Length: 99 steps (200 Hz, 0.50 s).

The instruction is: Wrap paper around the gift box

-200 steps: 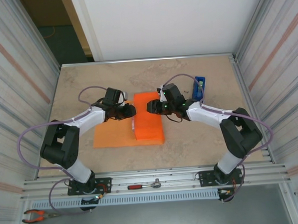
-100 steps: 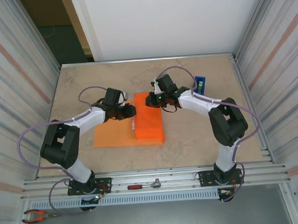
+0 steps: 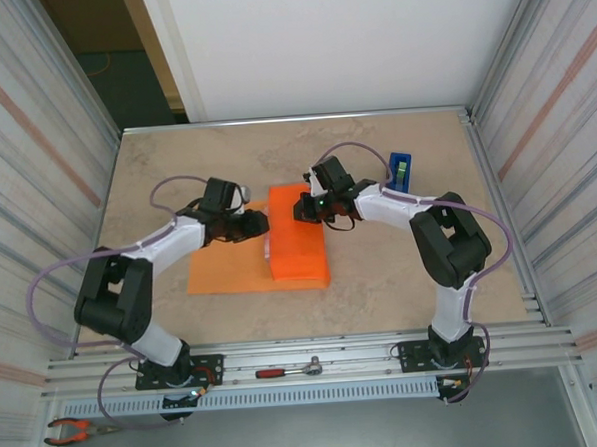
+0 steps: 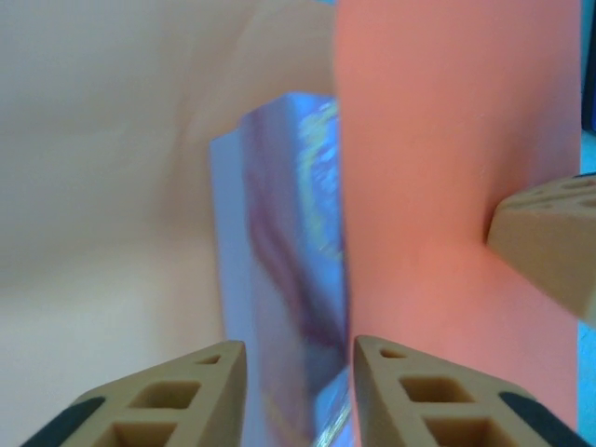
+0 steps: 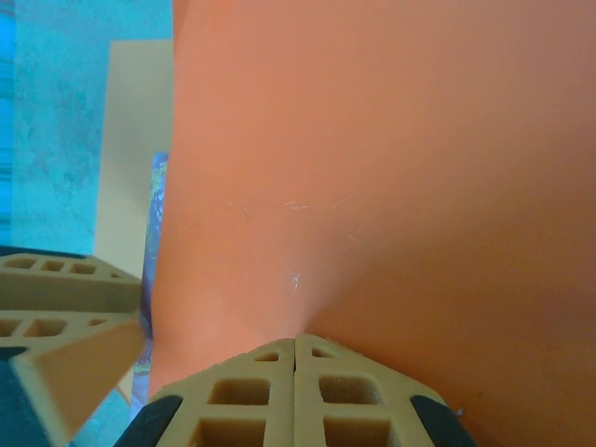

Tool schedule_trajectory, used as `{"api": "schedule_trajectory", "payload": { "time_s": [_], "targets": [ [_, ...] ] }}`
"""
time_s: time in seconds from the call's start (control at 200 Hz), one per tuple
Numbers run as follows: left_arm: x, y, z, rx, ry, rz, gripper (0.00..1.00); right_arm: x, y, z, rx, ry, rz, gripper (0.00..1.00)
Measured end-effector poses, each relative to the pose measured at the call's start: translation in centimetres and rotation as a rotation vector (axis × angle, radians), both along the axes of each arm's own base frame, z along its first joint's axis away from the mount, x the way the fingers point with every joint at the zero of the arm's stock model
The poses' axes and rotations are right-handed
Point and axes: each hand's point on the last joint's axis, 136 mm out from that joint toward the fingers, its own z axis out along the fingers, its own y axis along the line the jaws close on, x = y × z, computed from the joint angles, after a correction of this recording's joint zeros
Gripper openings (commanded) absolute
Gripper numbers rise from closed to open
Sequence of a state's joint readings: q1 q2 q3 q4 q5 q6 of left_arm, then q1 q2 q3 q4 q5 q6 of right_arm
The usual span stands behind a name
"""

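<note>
A beige mottled table point(image 3: 175, 155) stands between ribbed metal side walls point(image 3: 34, 147), with a white panel point(image 3: 319, 42) behind.

The left arm point(image 3: 171, 238) and right arm point(image 3: 390, 205) have white shells between bulky black joints. A lavender cable point(image 3: 347, 146) loops off each. Small green lights glow on the right wrist and on both black bases point(image 3: 171, 372), at 6 o'clock in the overhead view. The left gripper point(image 4: 300, 372) has tan plastic fingers point(image 4: 177, 396) pierced by rectangular cells, black at their roots.
</note>
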<state>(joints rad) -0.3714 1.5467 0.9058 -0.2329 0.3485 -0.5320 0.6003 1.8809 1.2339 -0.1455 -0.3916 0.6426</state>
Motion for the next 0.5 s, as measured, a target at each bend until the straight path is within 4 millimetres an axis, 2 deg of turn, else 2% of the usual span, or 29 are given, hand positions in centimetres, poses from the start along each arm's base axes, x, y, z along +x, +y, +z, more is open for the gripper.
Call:
{"api": "schedule_trajectory", "payload": {
  "time_s": [0.125, 0.19, 0.346, 0.496],
  "targets": [
    [-0.8, 4.6, 0.7, -0.014, 0.008, 0.137, 0.48, 0.0, 0.0, 0.0, 0.01, -0.013, 0.0, 0.0],
    [-1.3, 7.2, 0.4, -0.014, 0.019, 0.223, 0.51, 0.0, 0.0, 0.0, 0.014, -0.018, 0.001, 0.0],
    [-3.8, 12.6, -2.8, 0.022, 0.121, 0.423, 0.56, 0.0, 0.0, 0.0, 0.02, -0.024, 0.002, 0.0],
    [-6.0, 15.4, -5.0, 0.089, 0.2, 0.537, 0.6, 0.0, 0.1, 0.0, 0.026, -0.029, 0.003, 0.0]
  ]
}}
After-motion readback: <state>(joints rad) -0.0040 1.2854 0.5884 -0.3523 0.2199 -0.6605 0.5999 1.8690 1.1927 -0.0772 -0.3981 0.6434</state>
